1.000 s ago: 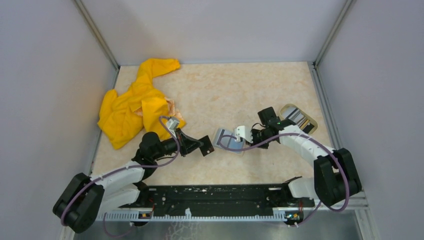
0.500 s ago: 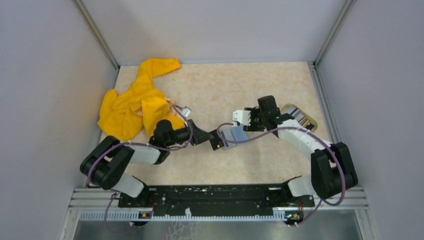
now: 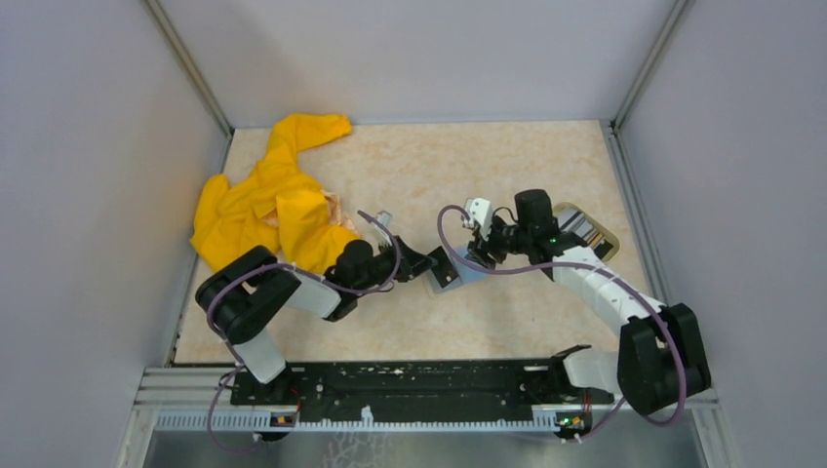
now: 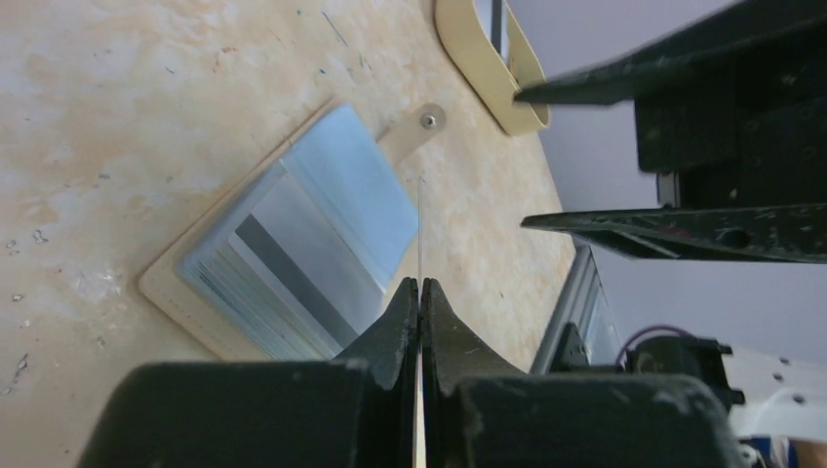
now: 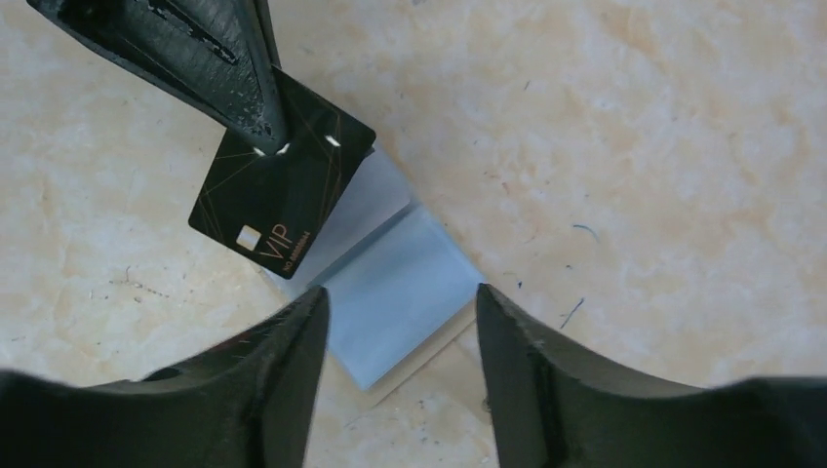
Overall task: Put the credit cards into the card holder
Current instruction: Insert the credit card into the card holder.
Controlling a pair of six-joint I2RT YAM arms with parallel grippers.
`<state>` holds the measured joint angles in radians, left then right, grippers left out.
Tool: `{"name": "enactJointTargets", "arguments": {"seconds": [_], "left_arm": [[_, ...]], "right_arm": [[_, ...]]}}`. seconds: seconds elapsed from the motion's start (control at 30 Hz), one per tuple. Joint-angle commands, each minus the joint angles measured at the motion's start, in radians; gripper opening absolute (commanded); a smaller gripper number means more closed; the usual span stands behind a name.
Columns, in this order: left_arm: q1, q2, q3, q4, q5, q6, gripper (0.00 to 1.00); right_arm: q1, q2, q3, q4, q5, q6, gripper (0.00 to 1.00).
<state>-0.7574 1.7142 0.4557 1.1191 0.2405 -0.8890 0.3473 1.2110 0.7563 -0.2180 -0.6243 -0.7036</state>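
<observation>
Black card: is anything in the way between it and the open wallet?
Nothing visible. The left gripper pinches the black card right at the wallet's edge. The right gripper hangs open over the wallet's other end, not between them.

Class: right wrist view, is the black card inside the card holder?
No, the left gripper pinches the black card over the card holder.

left gripper (image 3: 434,264) with black card (image 5: 283,195) now at card holder (image 5: 400,283), right gripper (image 5: 398,307) now open

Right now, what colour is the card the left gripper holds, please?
The card is black with gold print; clearest in right wrist view.
</observation>
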Motion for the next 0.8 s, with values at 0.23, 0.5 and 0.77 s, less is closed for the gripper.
{"name": "enactJointTargets", "arguments": {"seconds": [0.23, 0.5, 0.77], "left_arm": [[-0.068, 0.02, 0.15, -0.281, -0.303, -0.1, 0.0], [-0.072, 0.059, 0.195, -0.327, -0.277, -0.125, 0.0], [-0.074, 0.088, 0.218, -0.357, -0.247, -0.147, 0.0]], "right_arm": [[-0.013, 0.267, 0.101, -0.025, 0.087, 0.216, 0.27], [-0.007, 0.384, 0.174, -0.117, 0.145, 0.238, 0.26], [-0.004, 0.396, 0.184, -0.133, 0.155, 0.236, 0.26]]}}
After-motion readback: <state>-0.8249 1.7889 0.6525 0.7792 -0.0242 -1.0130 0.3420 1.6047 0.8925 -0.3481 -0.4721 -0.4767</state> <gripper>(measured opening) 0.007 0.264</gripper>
